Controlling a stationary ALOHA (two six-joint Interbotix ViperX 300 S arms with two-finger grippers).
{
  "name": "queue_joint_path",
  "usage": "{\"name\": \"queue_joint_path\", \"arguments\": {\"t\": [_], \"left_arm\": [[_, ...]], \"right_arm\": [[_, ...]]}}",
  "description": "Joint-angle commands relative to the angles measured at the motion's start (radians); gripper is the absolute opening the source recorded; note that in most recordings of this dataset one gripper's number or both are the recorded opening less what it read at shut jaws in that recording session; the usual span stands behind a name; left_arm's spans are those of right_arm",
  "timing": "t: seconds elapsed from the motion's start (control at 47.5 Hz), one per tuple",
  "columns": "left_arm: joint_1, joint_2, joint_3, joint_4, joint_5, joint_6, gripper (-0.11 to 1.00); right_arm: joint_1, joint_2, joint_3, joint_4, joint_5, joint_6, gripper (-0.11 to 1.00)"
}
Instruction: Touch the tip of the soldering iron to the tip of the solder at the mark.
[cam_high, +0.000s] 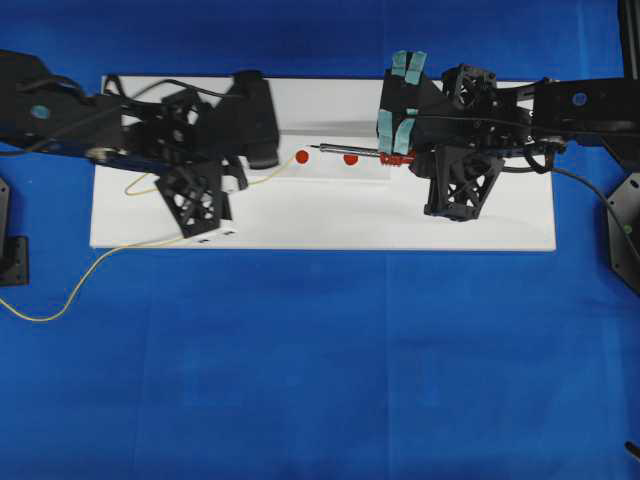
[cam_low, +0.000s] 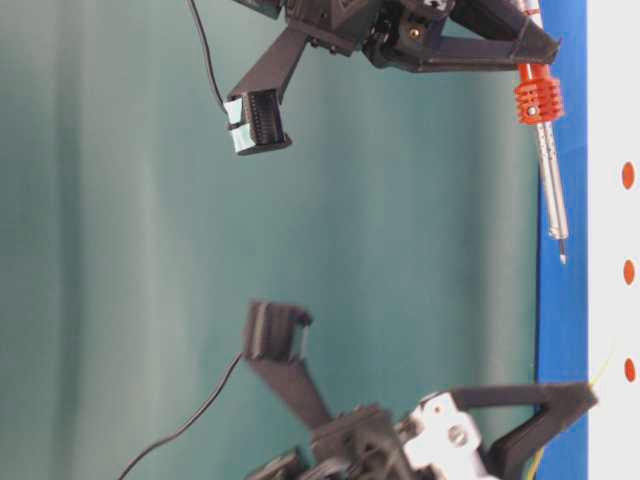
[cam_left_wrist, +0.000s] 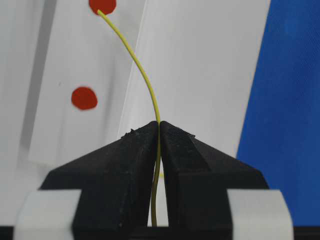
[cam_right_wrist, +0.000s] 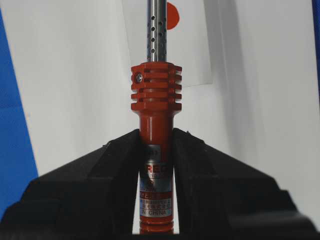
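1. Overhead view: progress is partial. Left gripper (cam_high: 240, 175) is clenched on the solder (cam_high: 100, 265); the solder's free end lies at the left red mark (cam_high: 302, 157) on the white board (cam_high: 320, 225). Right gripper (cam_high: 398, 125) grasps the soldering iron (cam_high: 350, 152) by its handle, shaft pointing left. The iron's tip sits just right of that mark, apart from the solder tip; contact is judged not yet made. A second red mark (cam_high: 350, 159) lies under the shaft. Slack solder trails over the blue tabletop (cam_high: 320, 380) at near left.

2. Table-level view: the iron hangs above the board, so lowering and a short advance remain. Nothing stands between the two tips.

3. Left wrist view: jaws are shut on the solder, which arcs up to one red mark.

4. Right wrist view: jaws are shut on the orange-red handle; the tip is out of frame.
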Motion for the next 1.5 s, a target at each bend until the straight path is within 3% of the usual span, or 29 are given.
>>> {"name": "queue_joint_path", "arguments": {"t": [0.0,1.475], "left_arm": [[0.003,0.009,-0.037,0.003,-0.008,0.002,0.02],[0.009,0.031,-0.028,0.003,-0.008,-0.009,0.02]], "right_arm": [[0.002,-0.023,-0.005,-0.003,-0.012,-0.002,0.06],[0.002,0.115,-0.038,-0.003,-0.052,-0.002,0.06]]}}
